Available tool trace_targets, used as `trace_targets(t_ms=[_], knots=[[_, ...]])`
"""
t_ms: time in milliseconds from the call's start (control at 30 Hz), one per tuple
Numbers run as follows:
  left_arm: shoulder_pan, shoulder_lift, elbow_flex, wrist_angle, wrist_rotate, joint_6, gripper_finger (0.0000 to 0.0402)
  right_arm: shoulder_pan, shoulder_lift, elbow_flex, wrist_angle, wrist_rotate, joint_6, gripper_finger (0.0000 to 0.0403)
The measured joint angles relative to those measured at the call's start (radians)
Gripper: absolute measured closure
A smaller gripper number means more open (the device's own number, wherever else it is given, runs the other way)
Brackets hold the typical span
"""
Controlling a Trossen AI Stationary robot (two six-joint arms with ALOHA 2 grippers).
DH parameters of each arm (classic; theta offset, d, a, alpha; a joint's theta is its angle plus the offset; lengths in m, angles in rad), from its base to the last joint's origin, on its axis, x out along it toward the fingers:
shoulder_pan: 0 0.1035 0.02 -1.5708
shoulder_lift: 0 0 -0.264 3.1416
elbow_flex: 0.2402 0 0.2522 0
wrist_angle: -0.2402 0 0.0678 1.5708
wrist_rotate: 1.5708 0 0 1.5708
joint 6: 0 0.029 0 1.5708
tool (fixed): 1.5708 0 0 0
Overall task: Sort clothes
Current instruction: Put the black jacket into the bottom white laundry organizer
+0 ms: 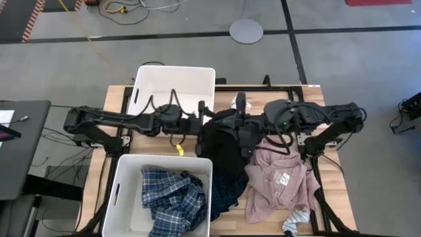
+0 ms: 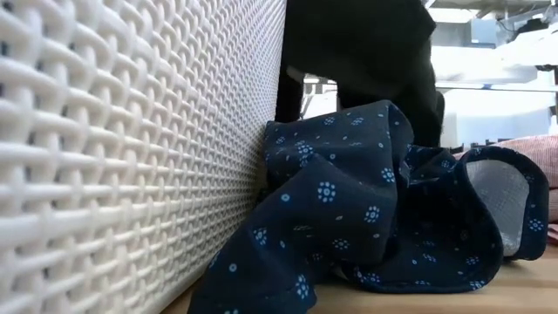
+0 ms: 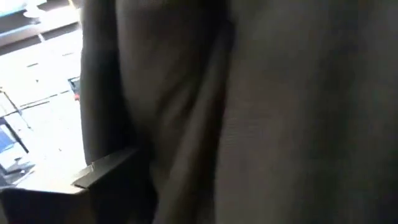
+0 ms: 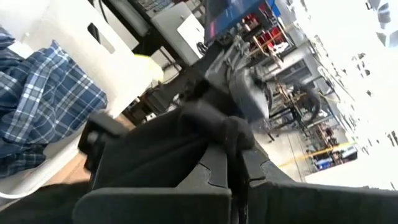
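The right gripper (image 4: 231, 163) has its jaws clamped on a pinch of the black piece (image 1: 223, 148), holding it up at the centre of the high view, while the left gripper (image 1: 205, 122), just left of the cloth, has its jaws spread wide and grips nothing. With one small pinch carrying all the fabric, it could slip free and drop onto the navy dotted piece (image 2: 349, 205) on the table, or its hanging hem could snag the rim of the lower white bin (image 1: 122, 184), where the blue-white plaid shirt (image 1: 174, 201) lies. The pale pink shirt (image 1: 279, 174) at centre right and a striped sock (image 1: 294, 222) at bottom right are still unsorted, and a wide swing could drag them.
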Motion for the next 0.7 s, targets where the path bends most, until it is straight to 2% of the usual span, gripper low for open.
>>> trace_targets(t_ms=[67, 167, 267, 400, 433, 567, 700], knots=[[0.004, 0.019, 0.01, -0.002, 0.025, 0.014, 0.005, 0.005, 0.009, 0.013, 0.001, -0.001, -0.005, 0.0401], [0.003, 0.027, 0.02, -0.006, 0.031, 0.049, 0.0105, 0.012, 0.008, 0.019, -0.019, -0.002, 0.006, 0.0401], [0.004, 0.02, 0.019, -0.007, 0.031, 0.098, 0.0194, 0.015, 0.0, 0.019, -0.045, -0.003, 0.031, 0.0399], [0.004, -0.003, 0.019, -0.005, 0.041, 0.159, 0.0344, 0.017, -0.014, 0.021, -0.042, -0.001, 0.069, 0.0385], [0.004, -0.007, 0.019, -0.005, 0.044, 0.168, 0.0369, 0.018, -0.016, 0.021, -0.043, -0.001, 0.084, 0.0379], [0.004, -0.043, 0.017, -0.019, 0.035, 0.202, 0.0377, 0.023, -0.032, 0.021, -0.069, 0.012, 0.133, 0.0345], [0.004, -0.108, 0.017, -0.04, 0.004, 0.228, 0.0377, 0.054, -0.047, 0.021, -0.135, 0.11, 0.17, 0.0291]])
